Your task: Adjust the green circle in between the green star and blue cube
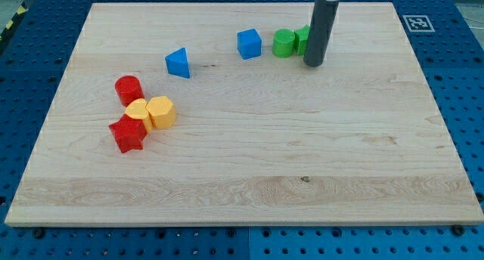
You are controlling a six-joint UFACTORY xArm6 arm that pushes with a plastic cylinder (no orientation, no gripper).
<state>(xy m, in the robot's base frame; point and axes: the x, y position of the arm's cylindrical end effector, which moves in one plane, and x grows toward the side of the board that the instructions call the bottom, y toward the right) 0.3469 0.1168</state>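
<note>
Red star [127, 134] nearest camera, touching yellow heart-like block [137, 110] and yellow hexagon [161, 111]; red cylinder [128, 88] just behind. Blue triangle [178, 63] apart, mid-left. Green circle [283, 43] sits between blue cube [249, 44] and green star [302, 39], touching star, small gap to cube. My tip [313, 63] just right-front of circle, partly hiding star. No jaws on rod. Placement looks nearly done; maybe slight centring left.

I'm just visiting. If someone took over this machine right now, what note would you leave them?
My tip rests on the board near the view's top, just in front of the green star, which the rod partly hides.
Green circle sits between the blue cube and the star, close against the star, with a small gap to the cube.
Done: circle is roughly in place.
Left: perhaps centre it, then back off.
</note>
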